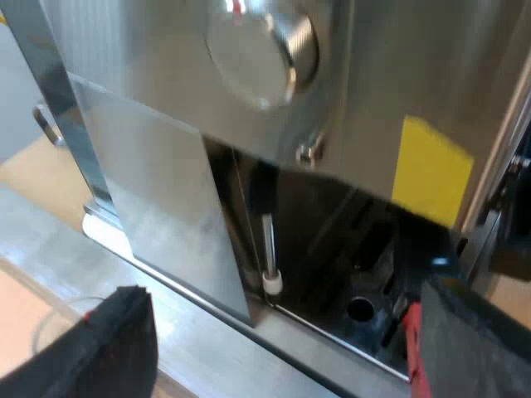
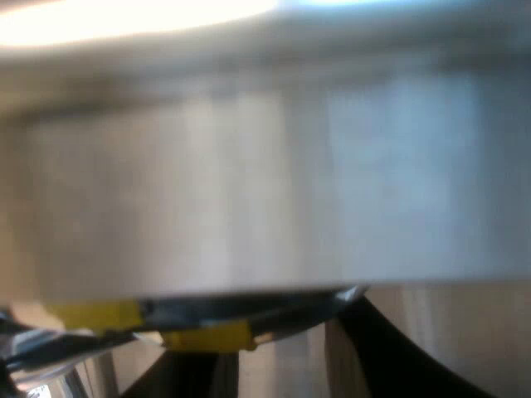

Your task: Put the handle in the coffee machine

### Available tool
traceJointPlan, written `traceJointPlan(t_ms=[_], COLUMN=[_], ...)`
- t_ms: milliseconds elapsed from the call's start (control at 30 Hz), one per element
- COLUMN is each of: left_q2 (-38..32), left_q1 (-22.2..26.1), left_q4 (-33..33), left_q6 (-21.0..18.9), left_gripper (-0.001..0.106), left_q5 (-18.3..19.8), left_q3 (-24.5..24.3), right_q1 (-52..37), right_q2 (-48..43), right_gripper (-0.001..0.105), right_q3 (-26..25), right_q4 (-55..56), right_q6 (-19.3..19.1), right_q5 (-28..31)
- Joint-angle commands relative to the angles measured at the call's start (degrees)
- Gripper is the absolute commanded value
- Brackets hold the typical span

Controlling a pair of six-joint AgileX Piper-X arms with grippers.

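You had the handle [image 1: 412,348] showing by its red end alone, low at the front of the coffee machine [image 1: 166,108], at the mouth of the dark recess under the steel panel. It lay right against the inner edge of one finger of your left gripper [image 1: 282,315]. You could not tell whether it sat locked in or loose.

That claw was spread wide, its two black fingers well apart, with nothing pinched between them. Both were close to the machine's front.

Inside the recess a thin steam pipe [image 1: 269,249] with a white tip hung down. Above the recess a big round knob [image 1: 261,46] stood out from the steel panel, and a yellow sticker [image 1: 431,170] sat on the panel near the recess's upper edge.

At the machine's foot a flat steel ledge [image 1: 207,332] ran along the front, under the claw. Beside the machine, pale wooden tabletop [image 1: 29,170] showed.

Your right gripper [image 2: 274,348] was pressed up near a broad, pale, blurred surface [image 2: 265,174], and you could not tell what that was. You could not tell that claw's state either. Yellow pieces [image 2: 207,336] and dark shapes lay just under the pale surface. A light wood-toned area [image 2: 473,340] lay beyond, and a bright glare [image 2: 124,16] ran above.
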Motion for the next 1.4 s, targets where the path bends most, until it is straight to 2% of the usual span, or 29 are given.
traceJointPlan(t_ms=[33, 67, 133, 167, 233, 300, 467, 600, 700, 800, 933, 1067, 1200, 1400], left_q2=[-0.57, -0.57, -0.57, -0.57, -0.57, -0.57, -0.57, -0.57, -0.57, -0.29, 2.30, 4.49, 5.85, 7.52], left_q1=[-0.03, -0.03, -0.46, -0.63, -1.40, -1.94, -4.07, -7.40, -9.93, -11.35, -13.61, -13.82, -13.82, -14.02], left_q4=[3.91, 4.41, 5.91, 6.20, 7.23, 7.36, 7.34, 7.34, 7.07, 6.70, 6.89, 6.89, 7.08, 6.97], left_q6=[0.07, 0.07, 0.07, 0.07, 0.07, 0.07, 0.07, 0.07, -0.03, -1.76, -3.38, -5.25, -5.59, -5.59], left_gripper=[0.060, 0.056, 0.037, 0.031, 0.008, 0.000, 0.000, 0.000, 0.000, 0.000, 0.000, 0.000, 0.000, 0.000], left_q5=[0.90, 0.45, -2.81, -4.01, -9.20, -12.37, -15.42, -20.60, -21.21, -22.57, -26.68, -27.05, -24.35, -24.25], left_q3=[-3.32, -4.13, -5.98, -6.27, -7.58, -8.05, -8.11, -8.11, -8.11, -8.11, -8.11, -8.11, -7.99, -7.15], right_q1=[-0.34, -0.34, -0.34, -0.34, -0.34, -0.34, -0.34, -0.34, -0.34, -0.22, -0.19, -0.19, -0.19, 0.09], right_q2=[-2.58, -2.58, -2.58, -2.58, -2.58, -2.58, -2.58, -2.58, -2.58, -2.58, -2.58, -2.58, -2.58, -2.58], right_gripper=[0.028, 0.028, 0.028, 0.028, 0.028, 0.028, 0.028, 0.028, 0.028, 0.028, 0.028, 0.028, 0.028, 0.028], right_q3=[-1.55, -1.55, -1.55, -1.55, -1.55, -1.55, -1.55, -1.55, -1.55, -1.55, -1.55, -1.55, -1.55, -1.55], right_q4=[-8.16, -8.16, -8.16, -8.16, -8.16, -8.16, -8.16, -8.16, -8.16, -8.16, -8.16, -8.16, -8.16, -8.16], right_q6=[0.02, 0.02, 0.02, 0.02, 0.02, 0.02, 0.02, 0.02, 0.02, 0.02, 0.02, 0.02, 0.02, 0.02], right_q5=[1.07, 1.07, 1.07, 1.07, 1.07, 1.07, 1.07, 1.07, 1.07, 1.07, 1.07, 1.07, 1.07, 1.07])
